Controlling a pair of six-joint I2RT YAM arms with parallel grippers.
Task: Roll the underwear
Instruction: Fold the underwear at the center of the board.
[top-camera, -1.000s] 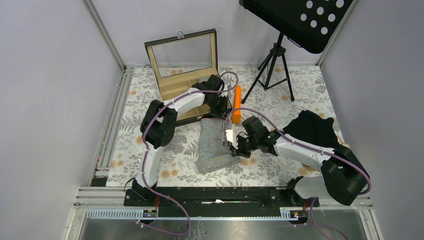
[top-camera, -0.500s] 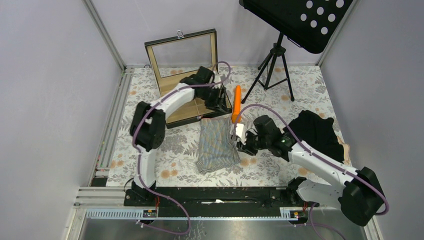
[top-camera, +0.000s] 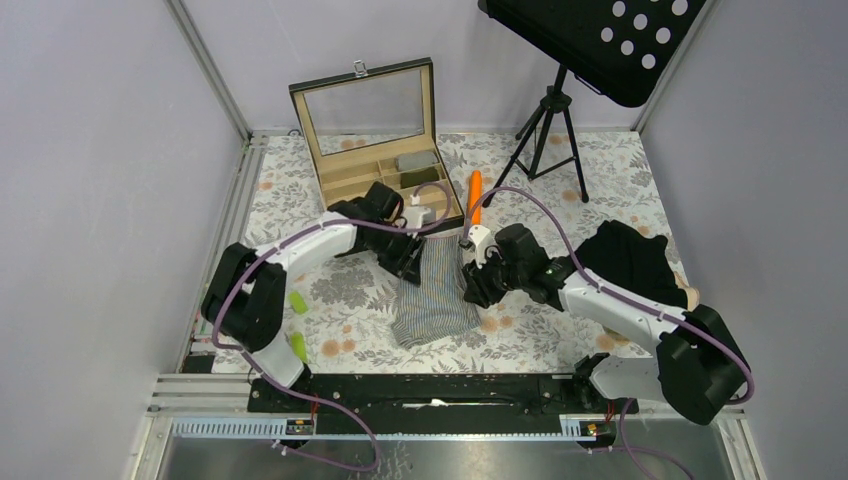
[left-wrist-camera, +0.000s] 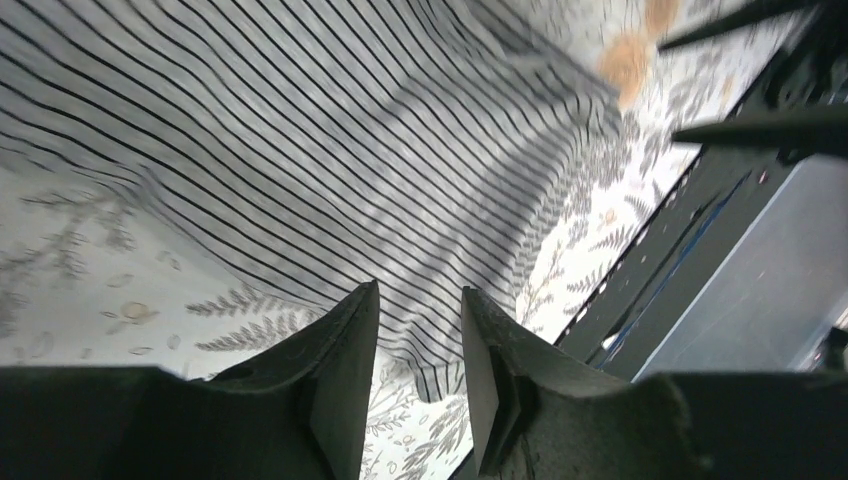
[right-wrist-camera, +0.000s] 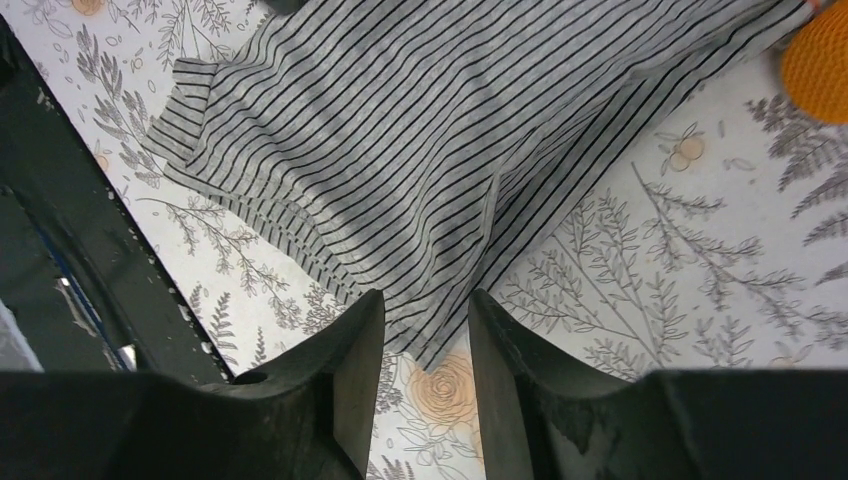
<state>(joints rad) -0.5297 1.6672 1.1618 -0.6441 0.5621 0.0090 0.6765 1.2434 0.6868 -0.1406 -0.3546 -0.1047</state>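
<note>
Looking from above, we see the striped underwear flat mid-table, the left gripper at its left edge and the right gripper at its right. The orange stick and wooden box crowd its far edge, and the black pile lies to the right. The left wrist view shows jaws partly open and empty over the cloth. The right wrist view shows the same. We judge both should pinch one hem evenly.

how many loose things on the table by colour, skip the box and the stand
light grey pinstriped cloth underwear: 1
black cloth heap: 1, garments in it uncountable
orange carrot-shaped stick: 1
small bright green pieces: 2
total: 5
</note>
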